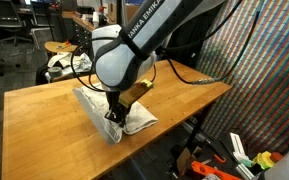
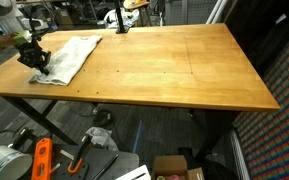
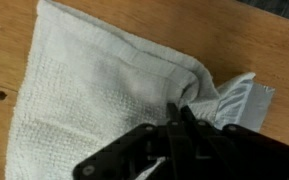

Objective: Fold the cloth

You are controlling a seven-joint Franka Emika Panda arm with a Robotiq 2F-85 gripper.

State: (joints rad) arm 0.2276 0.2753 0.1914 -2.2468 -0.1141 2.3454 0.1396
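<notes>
The cloth (image 2: pixel 72 55) lies flat on the wooden table (image 2: pixel 174 70), upper left of the frame in an exterior view. My gripper (image 3: pixel 181 118) is clamped shut on its puckered edge. In the wrist view the sheet's length runs from my grip toward the lower left, so I judge the fold must travel that way.

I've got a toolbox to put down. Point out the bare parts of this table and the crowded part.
Free: the broad stretch of table between the cloth and the opposite end, edge to edge. Crowded: the corner where the hand is shut on the cloth, with the arm over it.
</notes>
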